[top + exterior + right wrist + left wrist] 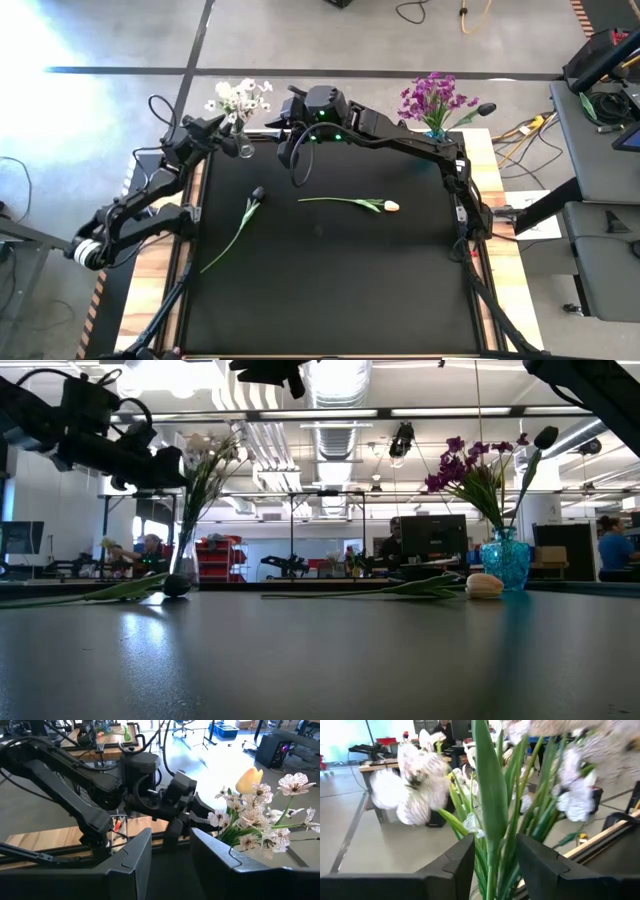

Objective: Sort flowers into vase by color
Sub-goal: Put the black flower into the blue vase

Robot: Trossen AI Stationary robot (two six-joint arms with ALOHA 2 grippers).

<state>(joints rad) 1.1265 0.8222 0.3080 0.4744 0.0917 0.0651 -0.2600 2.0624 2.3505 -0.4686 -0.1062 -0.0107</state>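
Where the left gripper [232, 127] stands parted round white-flower stems [492, 865], blossoms blur, right gripper [283, 118] apart, empty.

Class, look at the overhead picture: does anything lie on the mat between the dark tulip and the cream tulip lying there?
Nothing visible does. The dark tulip and the cream tulip lie apart on the black mat, with bare mat between them.

White blossoms [240, 97], magenta sprays [432, 98], blue vase [505, 560]
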